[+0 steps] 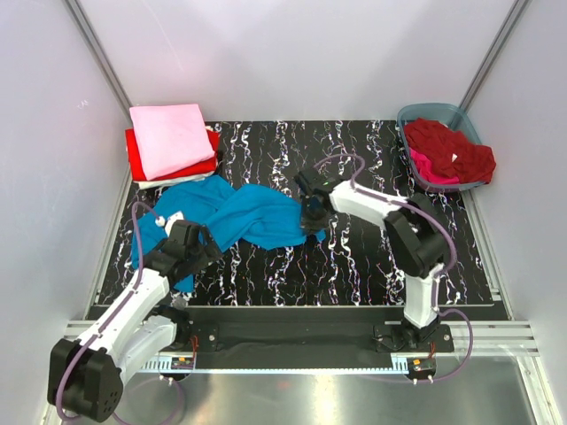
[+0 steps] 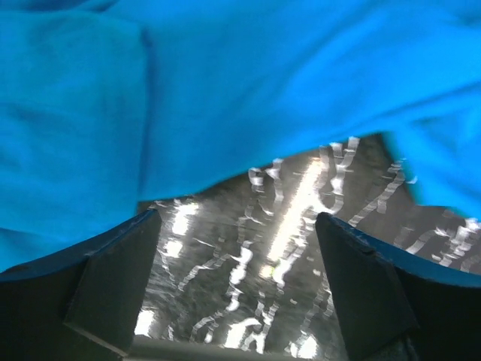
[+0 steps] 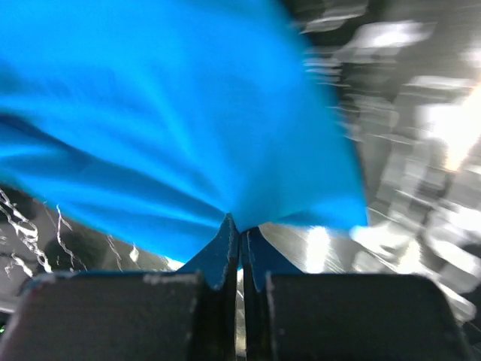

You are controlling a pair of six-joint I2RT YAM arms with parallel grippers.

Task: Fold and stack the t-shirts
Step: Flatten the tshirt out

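Observation:
A turquoise blue t-shirt (image 1: 239, 215) lies crumpled across the left middle of the black marbled mat (image 1: 354, 266). My right gripper (image 1: 310, 212) is shut on its right edge, the cloth (image 3: 188, 128) pinched between the fingertips and pulled taut. My left gripper (image 1: 197, 243) is open at the shirt's left part, its jaws wide apart over bare mat with the blue cloth (image 2: 188, 98) just beyond them. A folded stack sits at the back left: pale pink t-shirt (image 1: 170, 138) on top, bright red (image 1: 135, 155) under it, white at the bottom.
A grey-blue plastic tub (image 1: 443, 113) at the back right holds a dark red shirt (image 1: 447, 146) and a magenta one (image 1: 430, 168). White walls close in the left, right and back sides.

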